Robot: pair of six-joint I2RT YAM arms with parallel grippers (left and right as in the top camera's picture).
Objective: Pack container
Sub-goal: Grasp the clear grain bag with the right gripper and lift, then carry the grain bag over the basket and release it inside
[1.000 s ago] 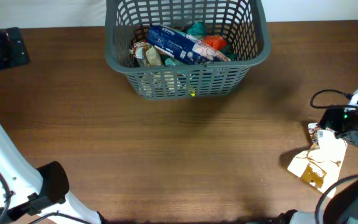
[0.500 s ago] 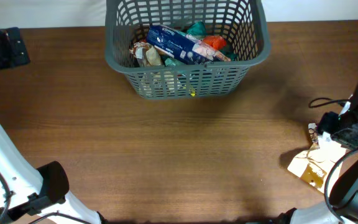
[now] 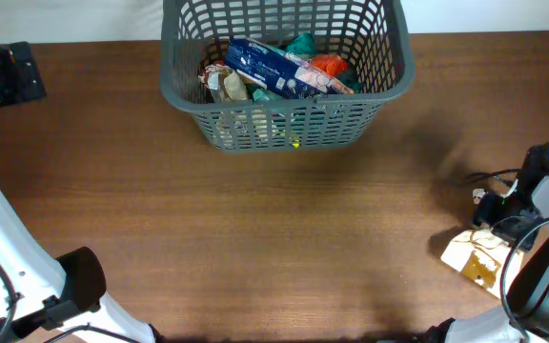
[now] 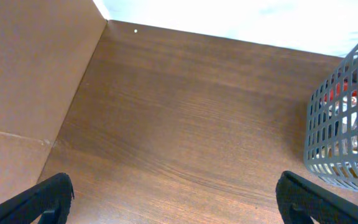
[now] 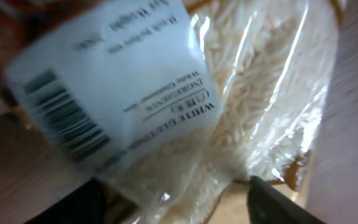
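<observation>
The container [image 3: 289,126] is a dark grey lattice basket at the table's far middle, and its corner also shows in the left wrist view [image 4: 344,124]. It holds several snack packets, a long blue one [image 3: 270,65] on top. A clear bag of white rice [image 3: 484,252] with a white label lies on the table at the right. My right gripper [image 3: 505,217] hangs right over it. In the right wrist view the bag [image 5: 241,106] fills the frame, and the gripper's [image 5: 176,202] fingers are open either side of its near end. My left gripper [image 4: 179,199] is open and empty above bare table.
My black left gripper hangs at the far left edge. A plain brown panel [image 4: 23,93] stands left of my left gripper. Wooden tabletop [image 3: 274,238] stretches between the basket and the rice bag. A black cable [image 3: 489,176] loops beside the right arm.
My right arm has swung and come down over the rice bag. The bag, the basket and the left arm have not moved.
</observation>
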